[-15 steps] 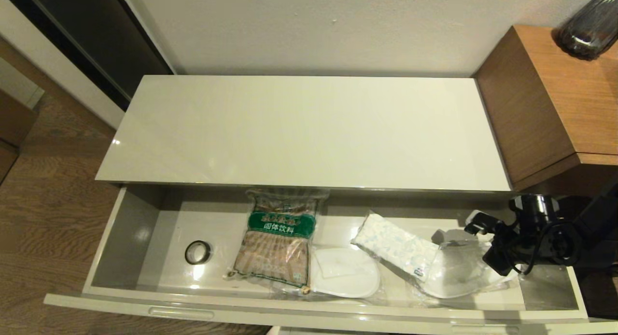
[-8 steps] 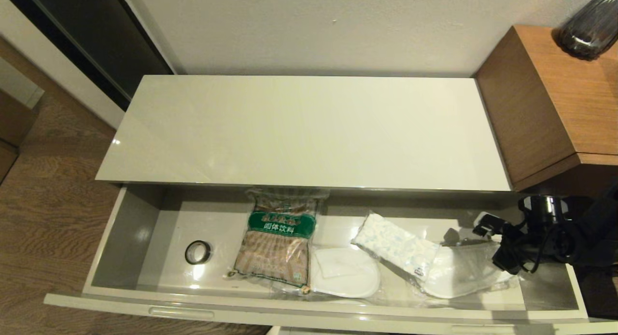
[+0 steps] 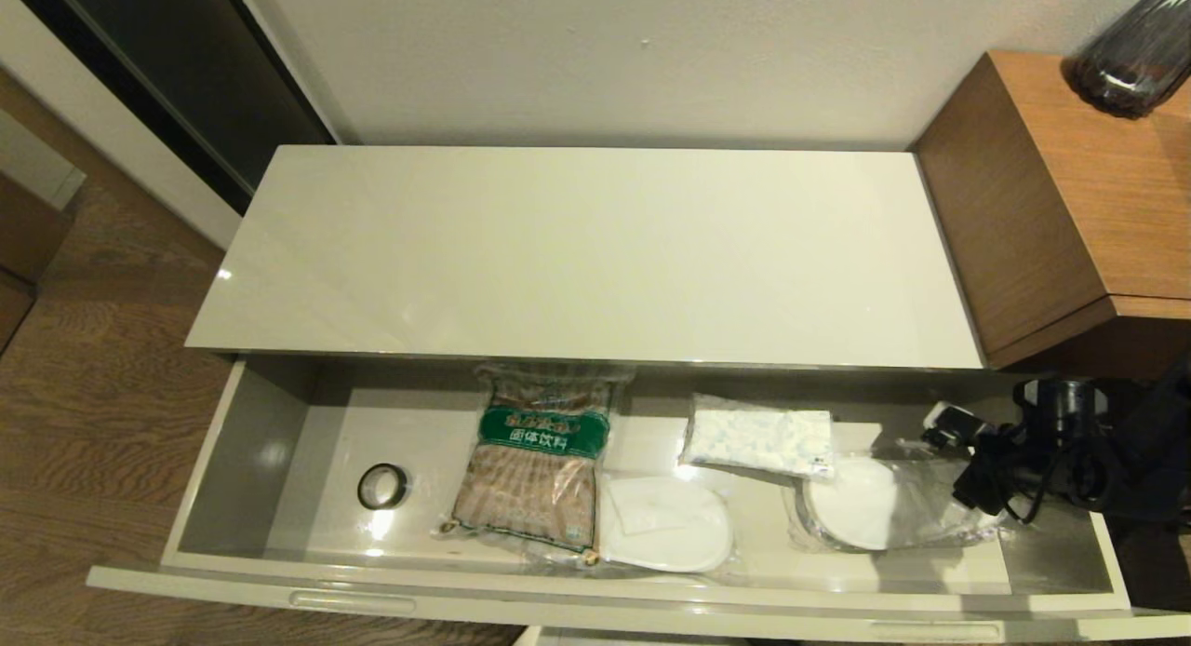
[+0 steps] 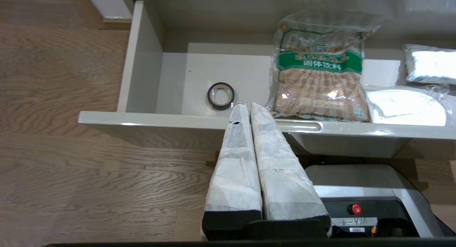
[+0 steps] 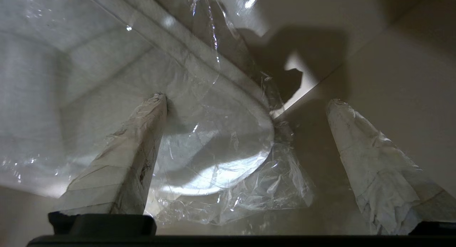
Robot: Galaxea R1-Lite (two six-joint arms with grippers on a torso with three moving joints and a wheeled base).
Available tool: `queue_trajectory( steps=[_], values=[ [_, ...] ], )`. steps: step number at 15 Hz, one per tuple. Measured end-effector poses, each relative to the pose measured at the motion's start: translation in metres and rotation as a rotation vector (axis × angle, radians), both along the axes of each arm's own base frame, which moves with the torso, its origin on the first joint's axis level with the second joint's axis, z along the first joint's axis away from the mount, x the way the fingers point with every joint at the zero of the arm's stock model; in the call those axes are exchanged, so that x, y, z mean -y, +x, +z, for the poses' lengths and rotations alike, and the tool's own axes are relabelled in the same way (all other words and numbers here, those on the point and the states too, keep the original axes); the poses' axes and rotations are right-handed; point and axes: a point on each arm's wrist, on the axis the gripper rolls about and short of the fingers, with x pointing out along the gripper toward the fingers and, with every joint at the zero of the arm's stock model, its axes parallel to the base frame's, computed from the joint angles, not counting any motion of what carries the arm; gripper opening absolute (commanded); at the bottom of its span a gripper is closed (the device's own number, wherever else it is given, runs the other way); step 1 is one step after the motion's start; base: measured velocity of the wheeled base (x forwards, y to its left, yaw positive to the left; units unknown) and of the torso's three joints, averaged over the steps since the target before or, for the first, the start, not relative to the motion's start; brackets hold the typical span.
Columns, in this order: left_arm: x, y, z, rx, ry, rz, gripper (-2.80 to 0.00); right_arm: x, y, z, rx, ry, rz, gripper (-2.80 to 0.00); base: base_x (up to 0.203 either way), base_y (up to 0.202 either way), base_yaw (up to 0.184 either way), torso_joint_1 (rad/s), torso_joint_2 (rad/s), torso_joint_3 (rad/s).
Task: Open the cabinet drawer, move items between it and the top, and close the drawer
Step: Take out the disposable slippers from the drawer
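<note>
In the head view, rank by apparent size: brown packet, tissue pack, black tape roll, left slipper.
1. brown packet
2. left slipper and tissue pack: look about alike, not ranked
3. black tape roll

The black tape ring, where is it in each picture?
Head view: black tape ring lies flat at the drawer's left end, left of the brown packet.
Left wrist view: ring beyond the left gripper, beside the same packet.
Right wrist view: not in it.
Shared landmark: the brown packet.
</note>
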Motion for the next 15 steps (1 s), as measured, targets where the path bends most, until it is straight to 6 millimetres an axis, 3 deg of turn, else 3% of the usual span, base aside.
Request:
queue_trajectory(
  steps=[3,7,15],
  values=[
    [0.000,0.000,0.000,0.000,0.000,0.000,-2.80,-0.003,-0.013,0.002,-0.120,0.051,-0.004,0.00,0.000,0.000,0.000,0.000,0.00,0.000],
    [0.000,0.000,0.000,0.000,0.000,0.000,-2.80,-0.009,-0.024,0.002,-0.145,0.112,0.040,0.00,0.000,0.000,0.000,0.000,0.00,0.000],
    [0.000,0.000,0.000,0.000,0.000,0.000,-2.80,-0.009,-0.023,0.003,-0.198,0.147,0.048,0.00,0.000,0.000,0.000,0.000,0.00,0.000]
  ],
)
